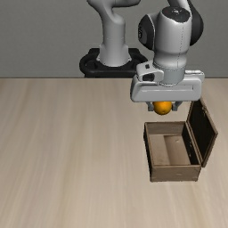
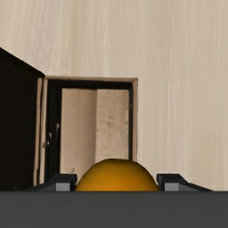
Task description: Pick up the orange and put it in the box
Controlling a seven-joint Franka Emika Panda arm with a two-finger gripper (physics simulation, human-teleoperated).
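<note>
Over the pale wooden table (image 1: 62, 142), a smooth round orange fruit (image 1: 163, 108) hangs in the air. It is pinched from both sides by the downward-pointing white gripper (image 1: 164, 106), above the far rim of the open dark-brown wooden box (image 1: 174, 172). The box's hinged lid (image 1: 204, 134) leans open on the exterior view's right. The wrist view adds the box's pale inner floor (image 2: 98, 125).

Arm (image 1: 174, 36) reaches forward; gripper (image 1: 163, 109) points straight down, 2 fingers (image 2: 61, 183) clamped on orange (image 2: 116, 175).
</note>
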